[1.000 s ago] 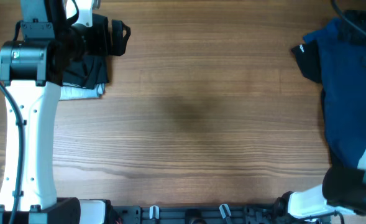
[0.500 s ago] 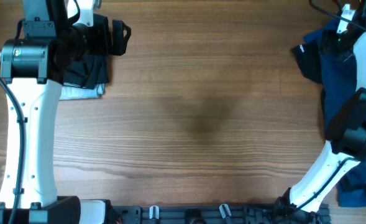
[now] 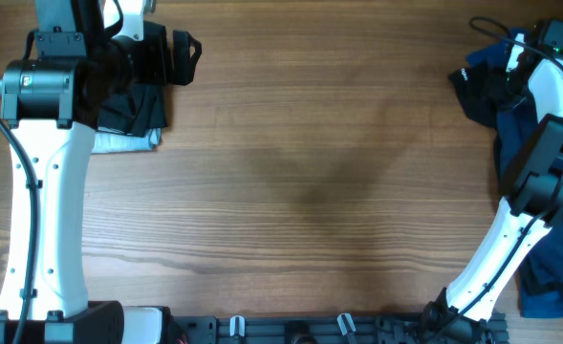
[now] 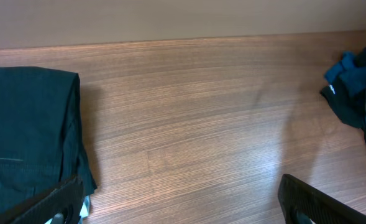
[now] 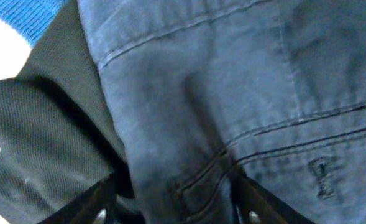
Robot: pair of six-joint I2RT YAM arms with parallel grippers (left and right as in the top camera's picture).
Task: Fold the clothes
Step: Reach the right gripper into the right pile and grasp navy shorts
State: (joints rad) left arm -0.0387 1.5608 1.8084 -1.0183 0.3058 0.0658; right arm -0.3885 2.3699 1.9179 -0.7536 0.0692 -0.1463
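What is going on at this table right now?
A two-armed robot is folding clothes. The right claw is down in the unfolded pile at the right edge of the table. Its fingers stand on either side of a ridge in the navy shorts, next to a black garment. Whether it grips the cloth yet is unclear. The left claw is open and empty, and hovers beside a folded stack at the left end.

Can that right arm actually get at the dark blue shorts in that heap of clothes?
Probably yes. The right gripper is down on the dark blue shorts, a finger either side of a raised fold, and nothing lies over the cloth there.
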